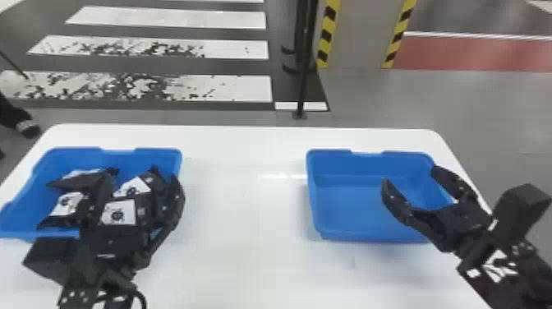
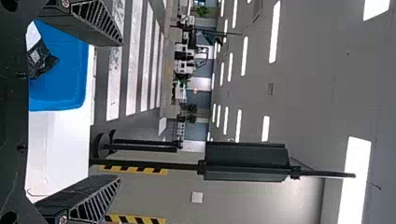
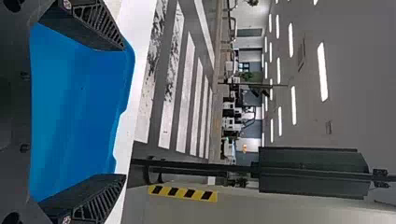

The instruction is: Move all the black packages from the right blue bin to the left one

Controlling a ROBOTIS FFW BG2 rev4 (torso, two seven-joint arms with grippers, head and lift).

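The black packages [image 1: 69, 204] are in the lower-left blue bin [image 1: 123, 159]. The left end effector [image 2: 121, 110] and right end effector [image 1: 409, 174] are wide open. Job looks done; lift both slowly, bump nothing.

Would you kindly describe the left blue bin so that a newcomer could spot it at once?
Find the white table in front of the robot. On its left side, before the white floor stripes, sits the left blue bin. Unlike the right blue bin, it holds several black packages with white labels.
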